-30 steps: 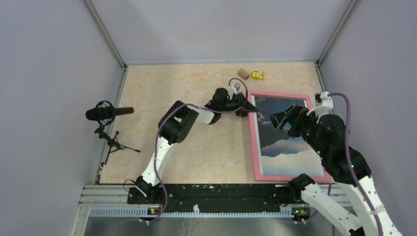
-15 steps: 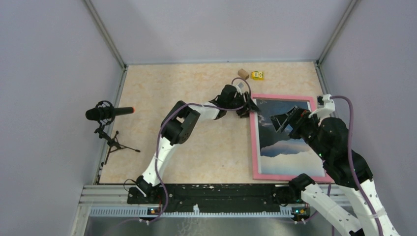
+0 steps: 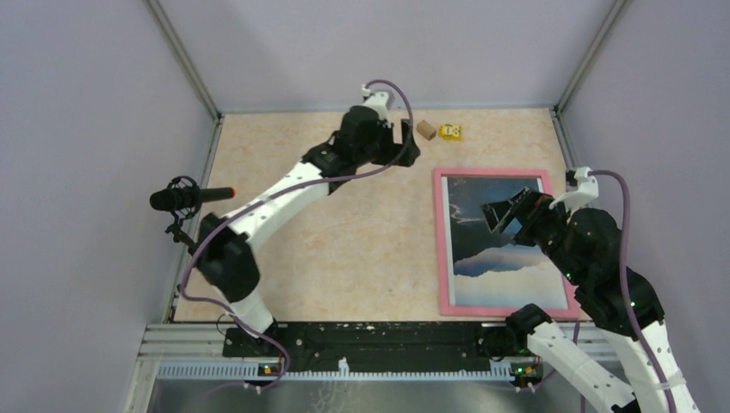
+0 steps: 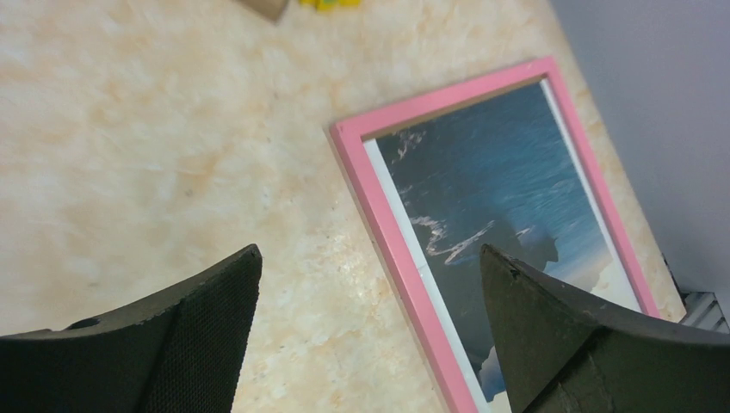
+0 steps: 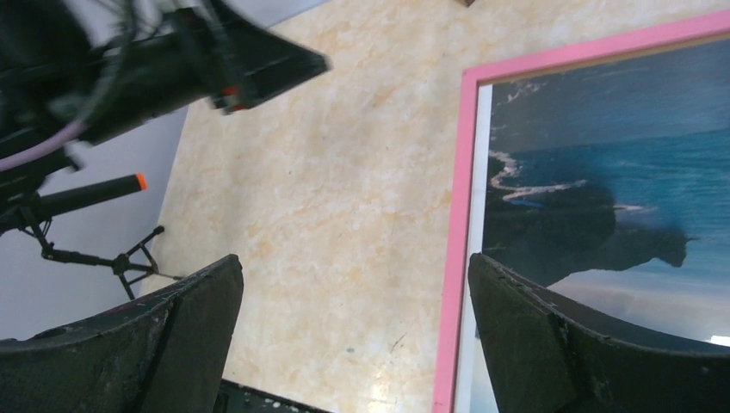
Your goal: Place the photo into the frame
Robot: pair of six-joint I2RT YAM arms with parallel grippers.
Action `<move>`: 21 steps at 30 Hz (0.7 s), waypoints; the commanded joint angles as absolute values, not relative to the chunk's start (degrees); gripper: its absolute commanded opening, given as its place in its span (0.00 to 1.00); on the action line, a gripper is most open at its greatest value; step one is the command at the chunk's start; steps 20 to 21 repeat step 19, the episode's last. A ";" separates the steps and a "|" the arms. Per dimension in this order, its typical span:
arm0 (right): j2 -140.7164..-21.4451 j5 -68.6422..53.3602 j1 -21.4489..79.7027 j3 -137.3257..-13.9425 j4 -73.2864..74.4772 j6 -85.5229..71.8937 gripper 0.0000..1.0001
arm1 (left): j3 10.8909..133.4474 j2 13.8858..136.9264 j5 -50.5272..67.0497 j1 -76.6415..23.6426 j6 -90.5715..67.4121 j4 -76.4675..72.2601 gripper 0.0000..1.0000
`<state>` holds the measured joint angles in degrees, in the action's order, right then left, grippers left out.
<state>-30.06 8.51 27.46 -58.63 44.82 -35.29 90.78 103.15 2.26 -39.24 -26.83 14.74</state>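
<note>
The pinkish frame (image 3: 442,249) lies flat on the table at the right, and the photo (image 3: 499,275) of dark sky and pale clouds lies inside its rails. The left wrist view shows the frame's corner (image 4: 405,267) with the photo (image 4: 491,181) in it. My left gripper (image 3: 411,144) hangs open and empty above the table, back and to the left of the frame. My right gripper (image 3: 502,215) hovers open and empty over the photo's upper half. In its wrist view, the frame's left rail (image 5: 456,258) runs between its fingers.
A small brown block (image 3: 425,129) and a yellow toy (image 3: 449,132) sit near the back wall, just behind the frame. A microphone on a tripod (image 3: 191,196) stands at the table's left edge. Grey walls close in the left, back and right sides.
My left gripper opened, let go at the frame's top-left corner, and swung up and back to the left. The frame shifted slightly and now lies squarer. The right gripper drew back a little.
</note>
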 commanded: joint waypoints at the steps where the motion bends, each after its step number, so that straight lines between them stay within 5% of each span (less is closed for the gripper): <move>1: -29.97 12.51 27.16 -64.91 46.56 -30.92 0.99 | 86.23 85.34 -3.29 -39.21 -16.18 13.58 0.99; 9: -29.29 15.37 27.13 -70.03 46.40 -26.98 0.99 | 85.06 62.65 -1.89 -39.21 -6.59 13.37 0.99; 21: -27.84 13.03 27.16 -69.83 41.41 -25.29 0.99 | 86.14 47.89 -4.28 -39.20 -4.92 17.80 0.99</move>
